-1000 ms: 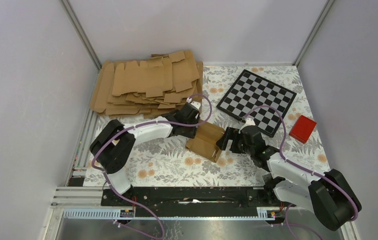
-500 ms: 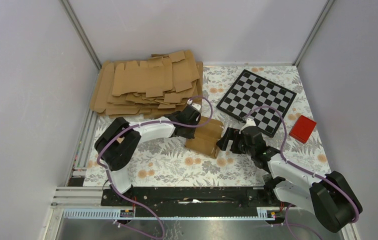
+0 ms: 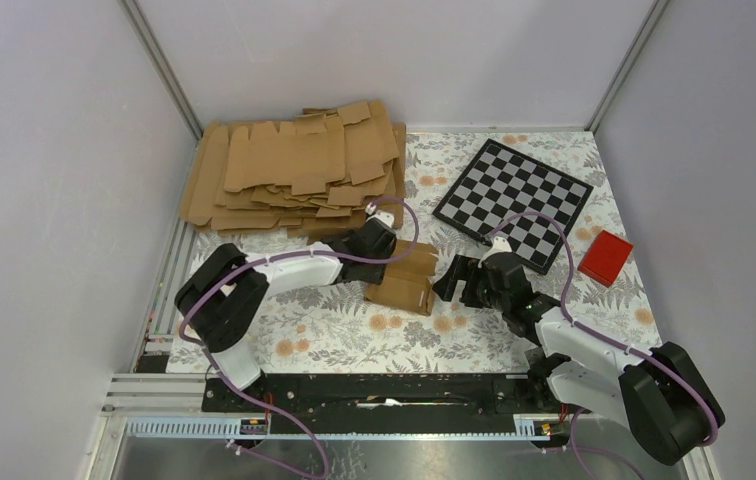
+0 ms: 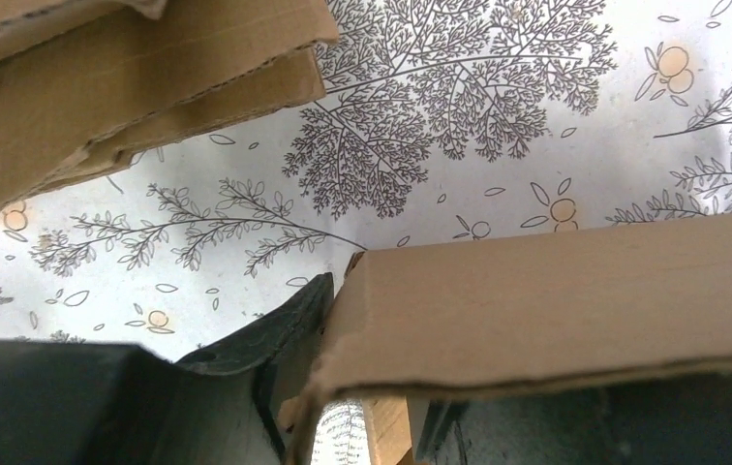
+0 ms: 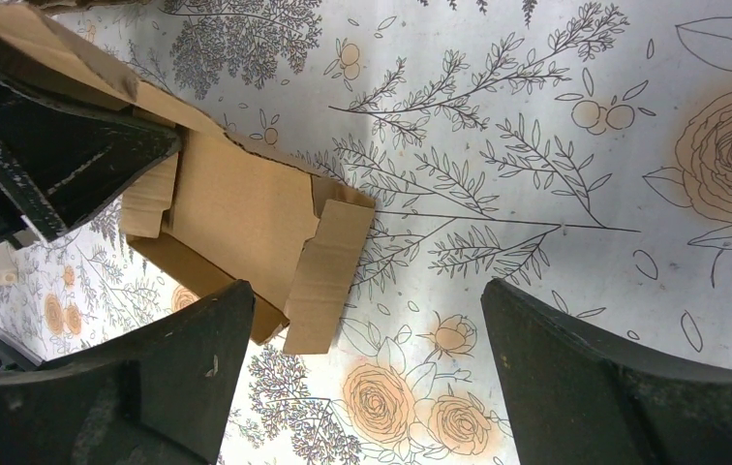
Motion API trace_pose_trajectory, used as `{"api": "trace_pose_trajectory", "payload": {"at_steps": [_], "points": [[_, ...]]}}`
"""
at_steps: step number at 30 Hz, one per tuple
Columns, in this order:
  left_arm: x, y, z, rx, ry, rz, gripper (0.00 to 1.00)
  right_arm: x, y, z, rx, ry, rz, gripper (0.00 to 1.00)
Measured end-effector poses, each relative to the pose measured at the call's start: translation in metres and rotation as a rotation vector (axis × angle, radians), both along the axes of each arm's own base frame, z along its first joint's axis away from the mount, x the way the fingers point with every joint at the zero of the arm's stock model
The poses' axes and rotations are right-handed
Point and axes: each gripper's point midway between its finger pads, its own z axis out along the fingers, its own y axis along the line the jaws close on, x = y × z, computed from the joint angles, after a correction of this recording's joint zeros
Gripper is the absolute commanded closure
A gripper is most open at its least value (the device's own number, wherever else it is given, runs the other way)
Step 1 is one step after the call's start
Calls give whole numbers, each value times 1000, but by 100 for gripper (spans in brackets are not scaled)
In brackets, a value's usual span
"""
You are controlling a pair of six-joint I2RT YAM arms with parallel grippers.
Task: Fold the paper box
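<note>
Bench (image 3: 334,330): a flower-printed surface that carries everything. We judge the open middle serves as the work spot, within reach of both arms.
Pile of blanks (image 3: 294,170): flat brown cardboard sheets heaped at the far left, close beside the fold, probably spare stock.
Chessboard (image 3: 512,200): lies flat at the far right, just beyond the right arm, and plays no part that we can see.
Paper box (image 3: 404,285): the task's thing, at the middle of the bench between the two grippers. It is partly folded and lies low, with flaps sticking out toward the near side. The right wrist view shows its inner panel bare, and we see nothing inside it.
Red block (image 3: 606,257): sits alone at the right edge, near the chessboard's corner.
Left gripper (image 3: 386,250): at the box's far left corner, with a cardboard wall running between its fingers (image 4: 280,334). We judge it steadies that wall for folding, but it is not clenched.
Right gripper (image 3: 449,280): released, jaws spread wide and holding nothing, just right of the box. We judge it is placed to press a flap in.
</note>
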Motion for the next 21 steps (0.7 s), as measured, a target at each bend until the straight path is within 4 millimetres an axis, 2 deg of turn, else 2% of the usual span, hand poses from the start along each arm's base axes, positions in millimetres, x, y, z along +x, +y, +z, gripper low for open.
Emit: {"api": "trace_pose_trajectory", "payload": {"at_steps": [9,14,21], "points": [[-4,-2,20,-50,-18,-8,60,-2,0,-5,-7,18,4,5],[-12,4,23,-78,5,-1,63,-5,3,-9,-2,40,20,5],[-12,13,18,-105,39,43,62,-5,8,-6,28,45,29,5]]}}
